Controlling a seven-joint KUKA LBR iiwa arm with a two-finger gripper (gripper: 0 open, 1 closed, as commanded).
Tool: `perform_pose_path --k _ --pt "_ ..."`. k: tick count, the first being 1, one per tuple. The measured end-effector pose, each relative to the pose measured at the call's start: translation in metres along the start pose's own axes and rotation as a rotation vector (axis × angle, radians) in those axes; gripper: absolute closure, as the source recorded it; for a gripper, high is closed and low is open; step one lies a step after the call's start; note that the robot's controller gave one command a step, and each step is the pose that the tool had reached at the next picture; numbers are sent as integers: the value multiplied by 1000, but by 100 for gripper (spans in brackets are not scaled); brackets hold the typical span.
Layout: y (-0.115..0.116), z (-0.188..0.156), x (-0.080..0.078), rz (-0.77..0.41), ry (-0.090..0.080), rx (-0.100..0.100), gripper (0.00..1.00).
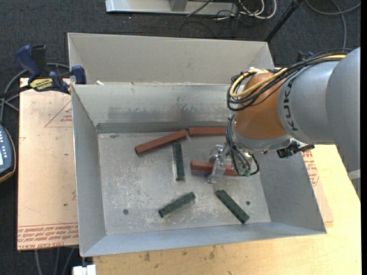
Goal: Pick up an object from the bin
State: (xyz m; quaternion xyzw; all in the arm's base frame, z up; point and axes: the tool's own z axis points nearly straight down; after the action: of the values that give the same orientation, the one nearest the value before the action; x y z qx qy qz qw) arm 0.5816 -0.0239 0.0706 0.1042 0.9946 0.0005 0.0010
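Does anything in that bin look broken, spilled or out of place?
Nothing stands out. The tool is over a short reddish-brown rectangular bar right of centre. Two more reddish-brown bars and three dark green bars lie flat at mixed angles on the grey metal bin floor, none visibly damaged.

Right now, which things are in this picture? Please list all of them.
red bars: 3, red-brown; one slanted at mid-back, one by the back wall, one right of centre, under the gripper
green bars: 3, dark green; one in the centre, pointing front to back, two near the front
bin: 1, grey metal, holds all six bars
gripper: 1, metal, over the third red bar
arm: 1, silver and orange, from the right
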Motion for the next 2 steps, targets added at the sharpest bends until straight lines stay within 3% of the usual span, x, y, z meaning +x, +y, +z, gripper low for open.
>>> perform_pose_path --k 1,2 --pt "0 0 0 0 1 0 0" --pt "0 0 0 0 0 0 100"
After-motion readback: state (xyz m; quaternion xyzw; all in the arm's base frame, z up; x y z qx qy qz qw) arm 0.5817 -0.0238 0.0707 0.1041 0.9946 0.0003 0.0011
